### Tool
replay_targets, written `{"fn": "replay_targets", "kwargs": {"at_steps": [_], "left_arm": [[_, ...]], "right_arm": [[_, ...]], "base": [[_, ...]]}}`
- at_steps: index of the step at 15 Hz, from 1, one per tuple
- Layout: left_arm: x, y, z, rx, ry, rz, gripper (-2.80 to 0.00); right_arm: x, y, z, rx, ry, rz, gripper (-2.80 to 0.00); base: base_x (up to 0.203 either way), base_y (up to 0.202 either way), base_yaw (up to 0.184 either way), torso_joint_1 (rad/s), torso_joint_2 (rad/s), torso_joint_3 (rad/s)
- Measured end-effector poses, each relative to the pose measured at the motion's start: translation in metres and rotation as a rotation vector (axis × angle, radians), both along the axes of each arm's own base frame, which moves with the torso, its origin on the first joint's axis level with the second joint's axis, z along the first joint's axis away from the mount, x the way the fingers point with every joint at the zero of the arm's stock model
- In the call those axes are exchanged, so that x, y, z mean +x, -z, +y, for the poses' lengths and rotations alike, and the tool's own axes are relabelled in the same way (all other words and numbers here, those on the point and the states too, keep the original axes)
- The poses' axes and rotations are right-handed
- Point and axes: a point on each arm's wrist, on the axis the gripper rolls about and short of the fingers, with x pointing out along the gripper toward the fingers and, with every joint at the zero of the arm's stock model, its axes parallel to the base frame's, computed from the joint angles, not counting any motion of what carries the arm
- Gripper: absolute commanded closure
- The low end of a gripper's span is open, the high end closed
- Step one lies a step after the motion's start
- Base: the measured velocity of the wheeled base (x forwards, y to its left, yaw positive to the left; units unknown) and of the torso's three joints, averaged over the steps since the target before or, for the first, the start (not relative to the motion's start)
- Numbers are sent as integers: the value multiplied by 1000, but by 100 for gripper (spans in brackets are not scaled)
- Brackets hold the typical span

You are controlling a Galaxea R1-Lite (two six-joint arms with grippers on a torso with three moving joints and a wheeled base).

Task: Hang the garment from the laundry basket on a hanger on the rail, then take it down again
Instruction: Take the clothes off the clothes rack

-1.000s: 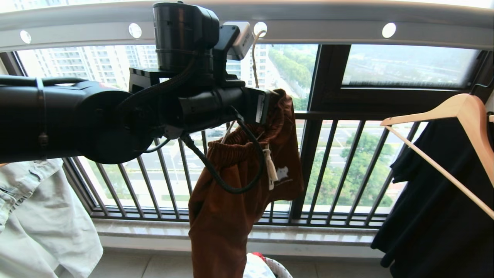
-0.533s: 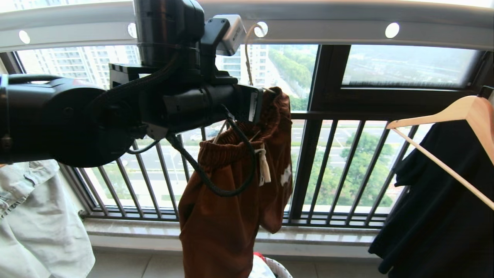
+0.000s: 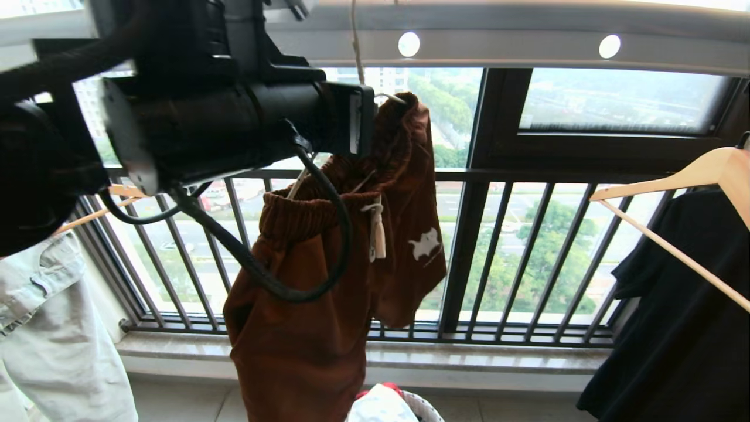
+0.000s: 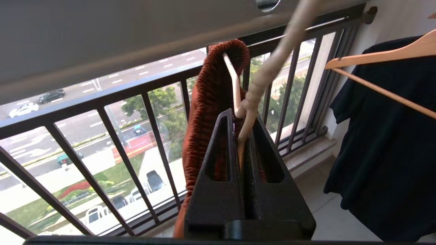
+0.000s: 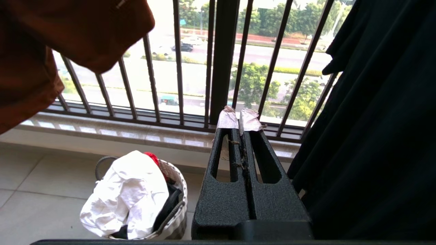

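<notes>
Since the earlier frame, left gripper (image 4: 243, 136), pinching the wire hanger (image 4: 235, 85) that carries the rust-brown shorts (image 3: 328, 281), sits higher, just below the grey rail (image 3: 527, 41). Hooking is done and take-down is under way. Right gripper (image 5: 239, 119) is parked, pressed together

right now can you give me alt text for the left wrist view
The left gripper is shut on the cream wire hanger, which carries the rust-brown shorts just under the grey rail. Behind are black balcony bars; a black garment hangs on a wooden hanger.
</notes>
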Motion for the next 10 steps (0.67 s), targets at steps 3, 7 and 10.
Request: {"fn": "replay_targets", "kwargs": {"at_steps": [3,7,10], "left_arm": [[-22,-11,12,-27,28,-27,0],[-42,0,24,-16,61,0,0],[-46,31,25,0,112,113,0]], "right_arm": [[0,0,0,0,0,0,0],[0,0,0,0,0,0,0],[0,0,0,0,0,0,0]], "base": [[0,0,0,0,0,0],[0,0,0,0,0,0],[0,0,0,0,0,0]]}}
